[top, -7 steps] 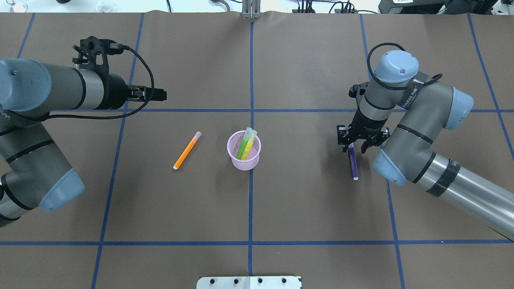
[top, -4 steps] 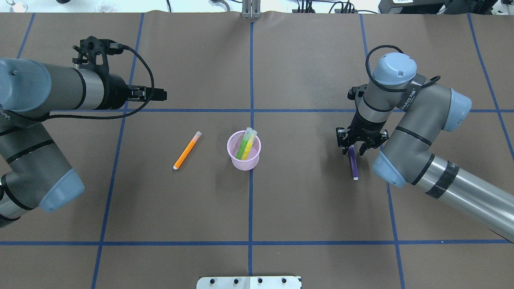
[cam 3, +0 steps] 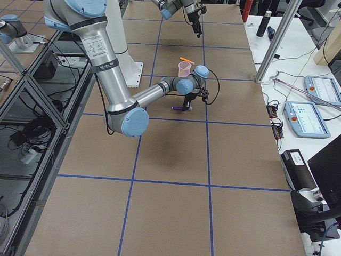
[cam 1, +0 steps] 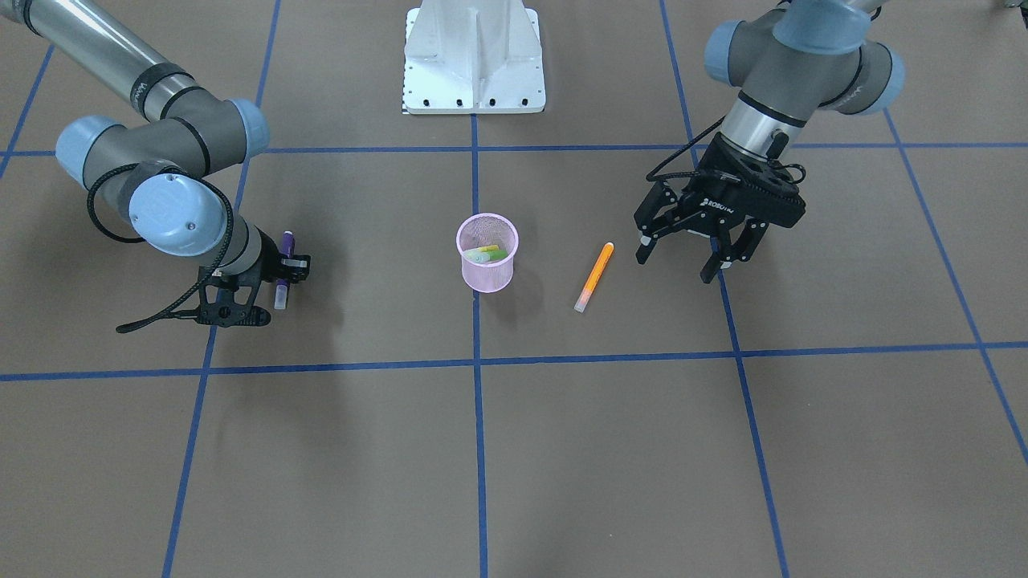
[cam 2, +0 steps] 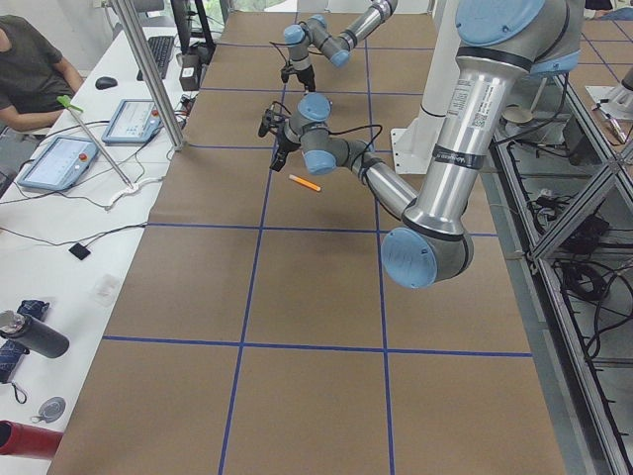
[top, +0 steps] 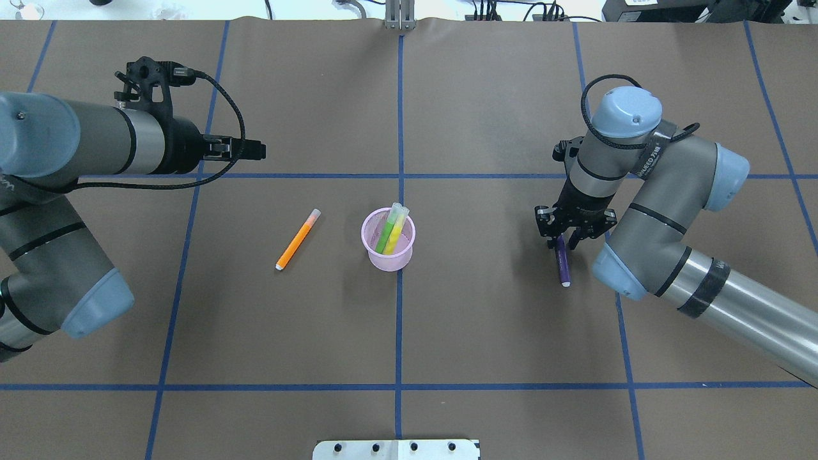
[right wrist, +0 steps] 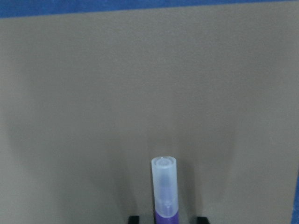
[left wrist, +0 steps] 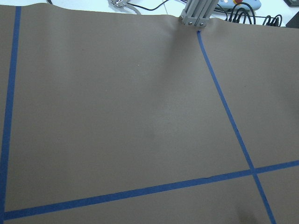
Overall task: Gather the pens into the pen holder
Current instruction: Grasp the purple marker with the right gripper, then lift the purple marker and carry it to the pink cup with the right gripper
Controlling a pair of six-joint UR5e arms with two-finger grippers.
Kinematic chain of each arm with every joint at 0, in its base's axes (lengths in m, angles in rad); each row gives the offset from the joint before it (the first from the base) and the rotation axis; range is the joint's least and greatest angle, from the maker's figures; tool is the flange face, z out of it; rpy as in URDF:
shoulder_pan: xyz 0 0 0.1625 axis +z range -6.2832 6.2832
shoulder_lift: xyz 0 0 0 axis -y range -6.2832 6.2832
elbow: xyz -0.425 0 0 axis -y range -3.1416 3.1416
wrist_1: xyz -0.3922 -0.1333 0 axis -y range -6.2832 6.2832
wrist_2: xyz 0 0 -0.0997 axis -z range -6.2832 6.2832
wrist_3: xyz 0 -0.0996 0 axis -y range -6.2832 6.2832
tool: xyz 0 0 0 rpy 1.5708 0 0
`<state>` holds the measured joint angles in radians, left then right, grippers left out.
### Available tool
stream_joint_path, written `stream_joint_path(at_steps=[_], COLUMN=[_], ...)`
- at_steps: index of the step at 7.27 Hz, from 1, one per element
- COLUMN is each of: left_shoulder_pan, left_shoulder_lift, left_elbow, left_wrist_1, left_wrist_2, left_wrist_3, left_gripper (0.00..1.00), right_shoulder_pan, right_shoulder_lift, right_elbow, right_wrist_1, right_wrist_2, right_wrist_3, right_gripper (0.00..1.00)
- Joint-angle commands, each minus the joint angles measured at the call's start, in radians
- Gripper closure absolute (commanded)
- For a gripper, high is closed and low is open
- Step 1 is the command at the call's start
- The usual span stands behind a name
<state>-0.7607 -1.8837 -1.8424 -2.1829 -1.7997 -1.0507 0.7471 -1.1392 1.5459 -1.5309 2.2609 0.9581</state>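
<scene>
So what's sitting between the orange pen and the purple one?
The pink pen holder stands between the orange pen and the purple pen, with the green pen and yellow pen inside it. The overhead view shows this best.

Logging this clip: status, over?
Left gripper open, clear of orange pen. Right gripper closing, straddling purple pen. Green pen, yellow pen in cup. Nothing between purple pen and cup.

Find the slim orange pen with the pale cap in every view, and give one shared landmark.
Front-facing: slim orange pen right of centre.
Overhead: pen left of centre.
Exterior left: pen upper middle.
Exterior right: pen upper centre.
Left wrist: not in it.
Right wrist: not in it.
Landmark: round pink wire-mesh cup beside it, in front-facing, overhead, exterior right.
</scene>
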Motion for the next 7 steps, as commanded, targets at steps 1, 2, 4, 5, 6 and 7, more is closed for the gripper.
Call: stream_joint_path(at_steps=[1,2,4,5,6,7], left_shoulder_pan=[0.0,0.0,0.0,0.003,0.003,0.01], left_shoulder_lift=[0.0,0.0,0.015,0.046,0.063,0.063], left_elbow=[-0.001,-0.001,-0.043,-0.084,-0.096,-0.084], left_wrist_1=[-0.002,0.0,0.0,0.002,0.006,0.014], left_wrist_2=[0.0,0.0,-0.001,-0.001,-0.001,-0.027], left_wrist_3=[0.0,0.0,-0.031,-0.034,-0.041,-0.035], left_gripper=[0.01,0.0,0.01,0.01,0.01,0.01], right_shoulder_pan=[0.0,0.001,0.069,0.08,0.019,-0.035], right_shoulder_lift=[-0.001,-0.004,0.001,-0.001,0.01,0.036], right_elbow=[0.0,0.002,0.128,0.237,0.352,0.411], right_wrist_1=[0.0,0.0,0.002,0.002,-0.002,-0.003], right_wrist_2=[0.012,0.015,0.069,0.002,-0.217,-0.348], right_wrist_3=[0.002,0.005,0.06,0.2,0.373,0.458], right_gripper=[1.0,1.0,1.0,1.0,1.0,1.0])
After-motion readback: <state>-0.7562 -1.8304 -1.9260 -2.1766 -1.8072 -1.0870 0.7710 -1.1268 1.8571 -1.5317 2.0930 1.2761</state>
